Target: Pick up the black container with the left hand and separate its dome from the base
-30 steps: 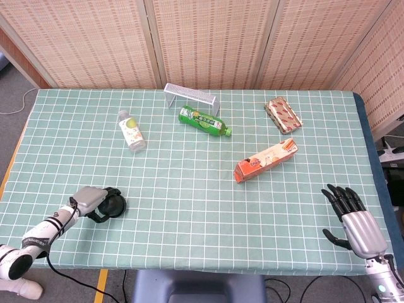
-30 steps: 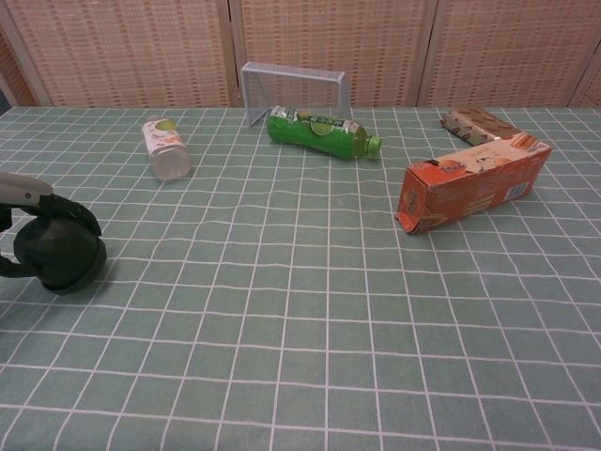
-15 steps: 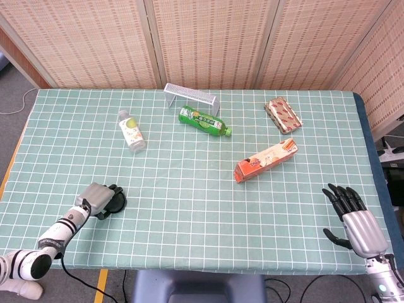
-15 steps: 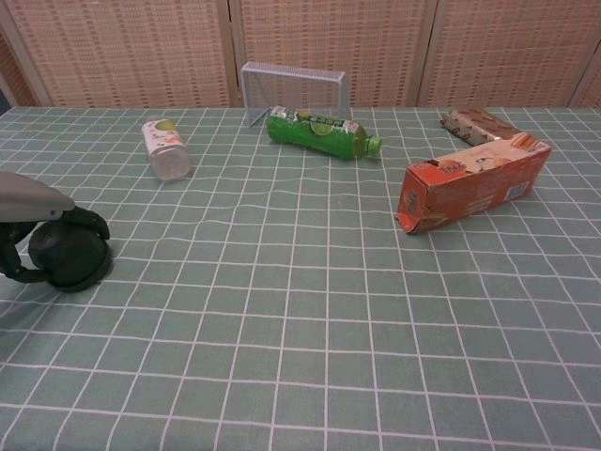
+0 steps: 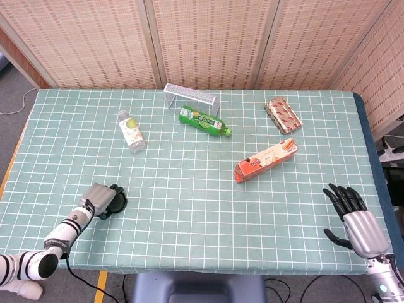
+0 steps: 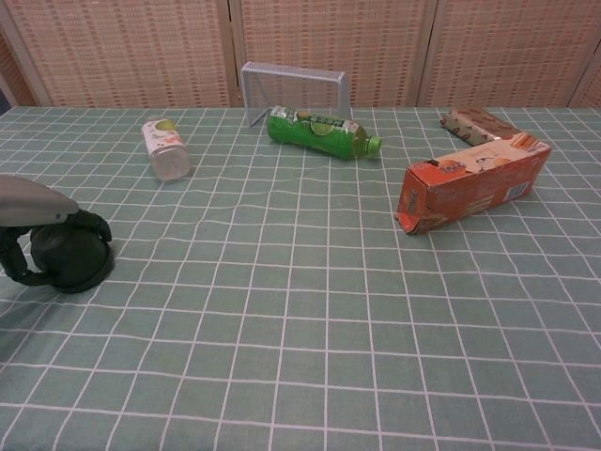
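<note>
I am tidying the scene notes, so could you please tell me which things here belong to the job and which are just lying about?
Belonging to the job:
black container
left hand, gripping it on the table

Lying about:
green bottle
small clear bottle
orange carton
snack packet
wire rack
right hand, open

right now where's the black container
The black container sits on the table near its front left corner, under the left hand, whose fingers wrap it; its nearest neighbour is the clear bottle further back.

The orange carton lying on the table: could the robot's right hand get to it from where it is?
Probably yes. The right hand is held open above the table near its edge, and only bare checked cloth lies between it and the orange carton.
</note>
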Tool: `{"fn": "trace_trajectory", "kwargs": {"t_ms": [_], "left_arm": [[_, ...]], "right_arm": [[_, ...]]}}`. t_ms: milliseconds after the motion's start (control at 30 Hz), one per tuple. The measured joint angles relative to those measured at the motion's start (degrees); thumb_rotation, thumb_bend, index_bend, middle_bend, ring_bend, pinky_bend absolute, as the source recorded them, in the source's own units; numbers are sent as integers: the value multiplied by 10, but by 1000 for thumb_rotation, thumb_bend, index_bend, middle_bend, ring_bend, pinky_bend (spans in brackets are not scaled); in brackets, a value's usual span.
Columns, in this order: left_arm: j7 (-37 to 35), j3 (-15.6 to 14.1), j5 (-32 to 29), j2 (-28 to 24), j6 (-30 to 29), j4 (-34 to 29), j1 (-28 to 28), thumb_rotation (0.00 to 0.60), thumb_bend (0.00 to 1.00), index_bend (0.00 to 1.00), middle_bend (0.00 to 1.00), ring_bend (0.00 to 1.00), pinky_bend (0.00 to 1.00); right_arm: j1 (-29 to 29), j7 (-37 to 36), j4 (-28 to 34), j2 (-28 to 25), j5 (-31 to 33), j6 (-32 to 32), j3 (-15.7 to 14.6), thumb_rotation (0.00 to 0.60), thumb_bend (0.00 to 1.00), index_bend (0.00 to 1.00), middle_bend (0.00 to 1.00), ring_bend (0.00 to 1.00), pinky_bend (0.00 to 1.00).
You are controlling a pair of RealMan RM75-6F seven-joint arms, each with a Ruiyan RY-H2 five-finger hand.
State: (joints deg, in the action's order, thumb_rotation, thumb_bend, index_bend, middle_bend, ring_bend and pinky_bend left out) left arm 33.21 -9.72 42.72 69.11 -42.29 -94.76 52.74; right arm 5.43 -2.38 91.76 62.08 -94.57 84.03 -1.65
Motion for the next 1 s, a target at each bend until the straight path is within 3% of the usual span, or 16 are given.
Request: {"fn": "trace_trajectory", "kwargs": {"t_ms": [133,433,1000], "left_arm": [[5,-3,-11,1,-2,0,2,600,522,0,0,0,203],[2,-2,-26,6,-1,3,6,600,424,0,0,0,163],[-35,12,6,-4,-7,-6,-7,600,372,0,0,0,113]], "right_arm": [[1,0,0,0,1,-2,0,600,173,0,0,0,0],[0,-6,-1,-2,3,1,2,600,172,0,0,0,0],[-1,-16,-4,-2,-3,6,1,600,173,0,0,0,0]]}}
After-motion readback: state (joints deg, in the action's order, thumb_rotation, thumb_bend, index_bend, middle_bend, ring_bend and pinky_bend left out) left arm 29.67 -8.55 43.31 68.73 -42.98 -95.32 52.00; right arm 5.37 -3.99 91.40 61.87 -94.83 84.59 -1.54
